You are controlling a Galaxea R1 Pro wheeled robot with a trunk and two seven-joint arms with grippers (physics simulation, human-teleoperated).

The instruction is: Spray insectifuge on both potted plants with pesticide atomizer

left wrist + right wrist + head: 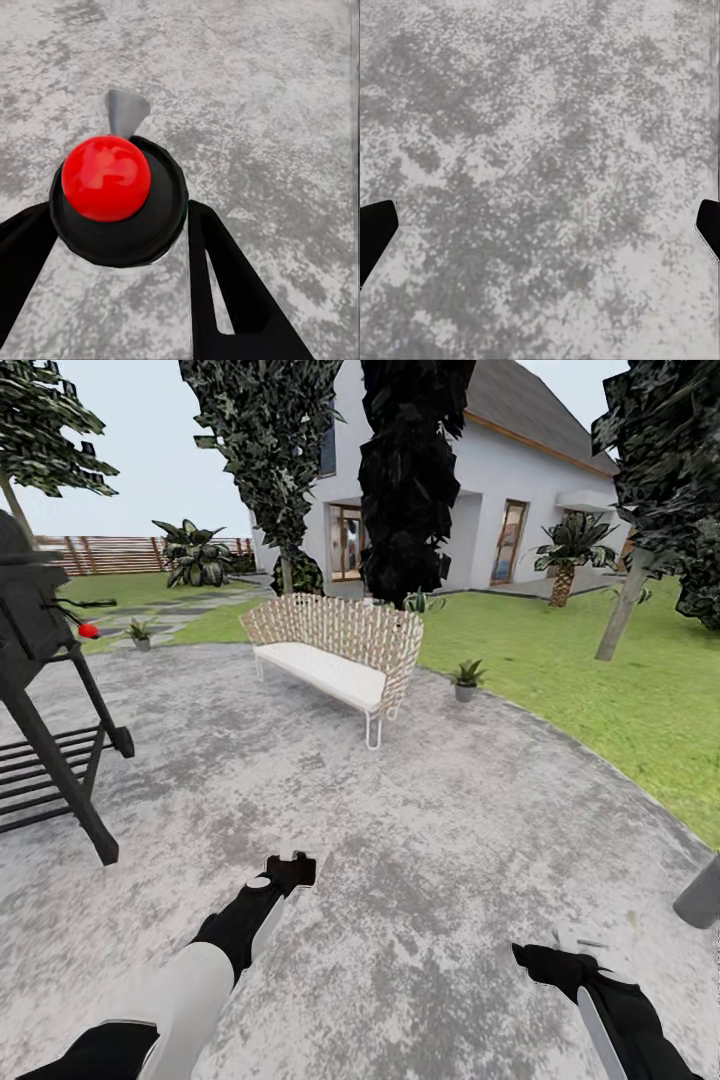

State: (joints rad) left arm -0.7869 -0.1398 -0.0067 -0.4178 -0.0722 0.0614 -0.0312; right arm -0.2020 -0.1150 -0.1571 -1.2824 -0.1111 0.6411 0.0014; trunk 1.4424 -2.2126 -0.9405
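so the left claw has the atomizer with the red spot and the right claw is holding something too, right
Not quite. The right claw is open and holds nothing: the right wrist view has bare mottled grey patio between its fingers. The left claw does grip the dark, red-spotted atomizer.

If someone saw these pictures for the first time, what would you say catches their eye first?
Probably the woven bench with its white seat, standing on the round grey patio before the white house. Next, the left gripper shut on the spray bottle, whose bright red spot stands out. A small potted plant sits at the patio's edge.
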